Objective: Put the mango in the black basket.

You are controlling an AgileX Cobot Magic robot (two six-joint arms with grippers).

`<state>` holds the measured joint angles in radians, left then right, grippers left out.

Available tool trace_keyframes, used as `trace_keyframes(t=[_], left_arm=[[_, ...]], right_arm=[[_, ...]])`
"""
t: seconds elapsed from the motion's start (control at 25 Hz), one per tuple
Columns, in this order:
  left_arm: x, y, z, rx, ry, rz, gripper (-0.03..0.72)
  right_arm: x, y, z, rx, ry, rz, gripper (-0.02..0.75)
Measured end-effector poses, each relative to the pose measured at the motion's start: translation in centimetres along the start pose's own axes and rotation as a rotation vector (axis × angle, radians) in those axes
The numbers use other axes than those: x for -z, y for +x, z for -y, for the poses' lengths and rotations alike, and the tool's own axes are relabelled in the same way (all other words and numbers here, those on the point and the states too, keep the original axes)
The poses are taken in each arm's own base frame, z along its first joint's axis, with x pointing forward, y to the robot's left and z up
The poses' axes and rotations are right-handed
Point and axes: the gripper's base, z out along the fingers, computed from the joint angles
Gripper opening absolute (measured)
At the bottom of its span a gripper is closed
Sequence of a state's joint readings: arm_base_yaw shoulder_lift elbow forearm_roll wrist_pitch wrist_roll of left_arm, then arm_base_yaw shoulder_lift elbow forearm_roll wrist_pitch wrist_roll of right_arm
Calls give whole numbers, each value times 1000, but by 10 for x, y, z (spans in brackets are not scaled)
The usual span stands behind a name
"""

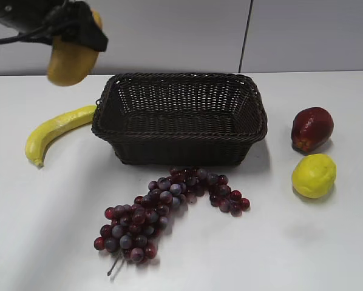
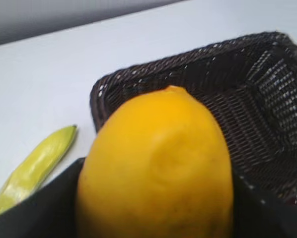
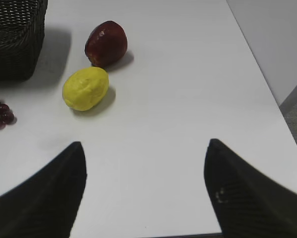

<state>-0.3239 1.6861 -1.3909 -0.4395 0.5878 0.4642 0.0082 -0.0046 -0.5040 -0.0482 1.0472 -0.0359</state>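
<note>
My left gripper (image 1: 78,37) is shut on the yellow-orange mango (image 1: 71,63) and holds it in the air, above and to the left of the black basket (image 1: 180,118). In the left wrist view the mango (image 2: 156,168) fills the space between the black jaws, with the basket (image 2: 267,124) below and to the right of it; the basket holds nothing. My right gripper (image 3: 144,148) is open and empty above bare table; it does not show in the exterior view.
A yellow banana (image 1: 55,130) lies left of the basket. A bunch of dark red grapes (image 1: 163,206) lies in front of it. A red apple (image 1: 312,127) and a yellow lemon (image 1: 314,175) sit to the right. The table's right edge (image 3: 282,111) is near.
</note>
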Motion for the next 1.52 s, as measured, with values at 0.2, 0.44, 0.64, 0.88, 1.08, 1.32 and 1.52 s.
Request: trace_keyframes(t=[0.2,0.44,0.64,0.88,1.08,1.32,1.52], left_arm=[[-62,-14,24,-46,55,-3,557],[-142,14,48,-51,81,-55,557],[-188,48,63,-65,89,-122,557],[-207,66,63,-77,77,-152,661],[-186,47,66,-101,84,-117,690],[-85,-21,69,-170,84,49,689],[10,-45,34,-137,35,45,671]], right_arm=[[0,0,0,0,0,0,569],[0,0,0,0,0,0,569],[0,0,0,0,0,0,569],[0,0,0,0,0,0,569],[0,0,0,0,0,0,569],[0,0,0,0,0,0,569],[0,0,0,0,0,0,569]])
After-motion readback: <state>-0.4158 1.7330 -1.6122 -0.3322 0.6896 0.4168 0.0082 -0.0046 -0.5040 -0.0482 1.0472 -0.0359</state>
